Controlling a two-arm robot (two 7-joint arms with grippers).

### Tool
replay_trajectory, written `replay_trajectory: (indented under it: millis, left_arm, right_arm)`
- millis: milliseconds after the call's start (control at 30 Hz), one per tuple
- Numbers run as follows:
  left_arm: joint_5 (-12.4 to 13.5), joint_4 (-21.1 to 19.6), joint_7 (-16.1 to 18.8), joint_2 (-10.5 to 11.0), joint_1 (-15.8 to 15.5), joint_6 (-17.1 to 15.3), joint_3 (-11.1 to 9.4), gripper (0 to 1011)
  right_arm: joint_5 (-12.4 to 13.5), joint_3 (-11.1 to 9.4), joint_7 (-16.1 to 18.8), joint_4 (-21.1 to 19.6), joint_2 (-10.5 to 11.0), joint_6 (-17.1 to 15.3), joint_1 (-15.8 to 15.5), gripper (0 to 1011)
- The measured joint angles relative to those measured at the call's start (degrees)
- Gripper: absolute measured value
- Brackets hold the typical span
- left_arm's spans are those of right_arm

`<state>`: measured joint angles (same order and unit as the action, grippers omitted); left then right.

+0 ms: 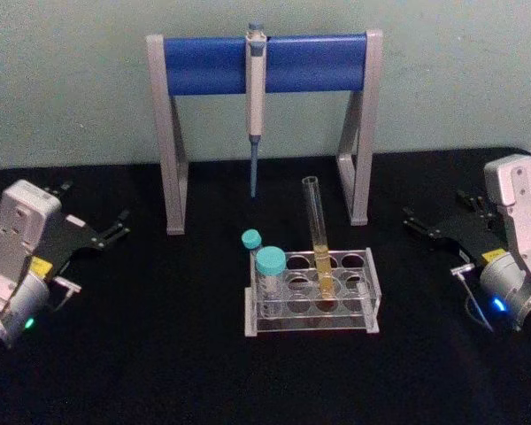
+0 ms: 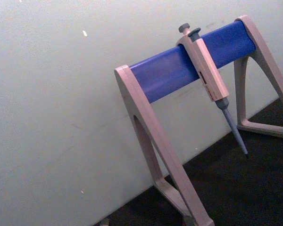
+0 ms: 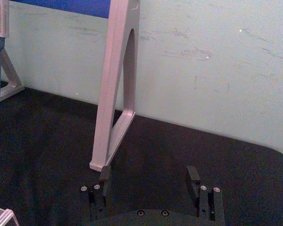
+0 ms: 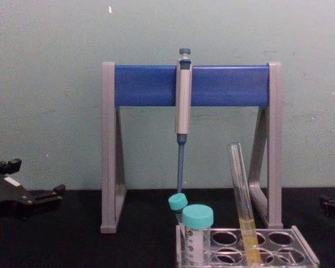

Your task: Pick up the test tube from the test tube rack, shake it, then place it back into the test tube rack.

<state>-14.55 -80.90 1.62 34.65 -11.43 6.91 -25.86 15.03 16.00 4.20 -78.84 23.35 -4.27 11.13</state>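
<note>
The test tube, a long clear glass tube with yellow liquid in its lower part, leans slightly in the clear test tube rack at the middle of the black table. From the chest view the test tube rises well above the test tube rack. My left gripper rests open far to the left, empty and pointing inward. On the far right my right gripper is also open and empty. The right wrist view shows my right gripper with its jaws wide apart over bare table.
Two teal-capped tubes stand in the rack's left end. Behind it a grey-and-blue pipette stand holds a hanging grey pipette. Its legs stand on either side behind the rack. Black table lies between each gripper and the rack.
</note>
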Motion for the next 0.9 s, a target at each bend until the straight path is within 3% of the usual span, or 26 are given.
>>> replay_trajectory:
  millis: [900]
  left_arm:
    - [0.0,0.0,0.0,0.0,0.0,0.0,0.0,1001]
  right_arm:
    - [0.0,0.0,-0.4,-0.3,0.2,0.2,0.0,1000]
